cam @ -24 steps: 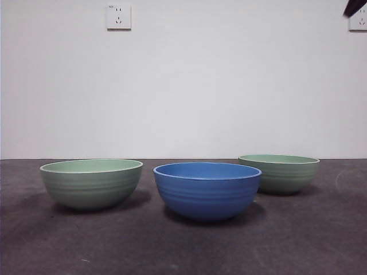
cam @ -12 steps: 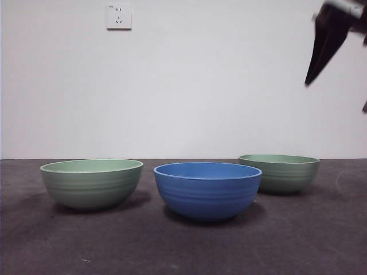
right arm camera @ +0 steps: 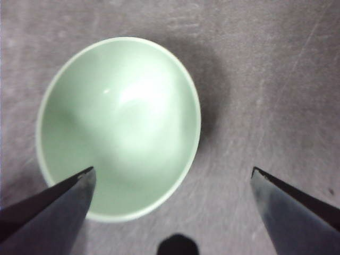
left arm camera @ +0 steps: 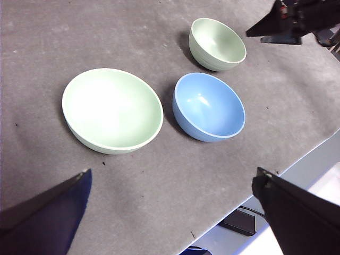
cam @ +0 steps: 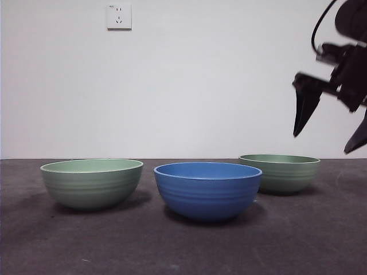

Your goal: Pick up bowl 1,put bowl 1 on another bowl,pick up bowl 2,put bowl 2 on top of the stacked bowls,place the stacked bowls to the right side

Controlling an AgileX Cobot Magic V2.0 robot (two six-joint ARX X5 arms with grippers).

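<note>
While the right gripper (cam: 327, 134) hangs in the air with its jaws spread wide and empty, the far green bowl (cam: 279, 172) sits on the table (cam: 183, 246) below it. From the right wrist, that bowl (right arm camera: 118, 127) lies ahead of the jaws, nearer one jaw than the other, with no contact between either jaw and its rim. Its interior is empty.

Left gripper (left arm camera: 175, 212): jaws wide apart, holding nothing, well above the table (left arm camera: 42, 32). Ahead of its jaws lie all three bowls, each upright and apart from the others: the near green bowl (left arm camera: 112, 110) closest, the blue bowl (left arm camera: 209, 107) just beside it, and the far green bowl (left arm camera: 217, 44) beyond, near the right gripper (left arm camera: 292, 21).

From the front, the blue bowl (cam: 207, 189) stands between the two green ones, the near green bowl (cam: 91, 182) well apart from the right gripper. No bowl is stacked.
</note>
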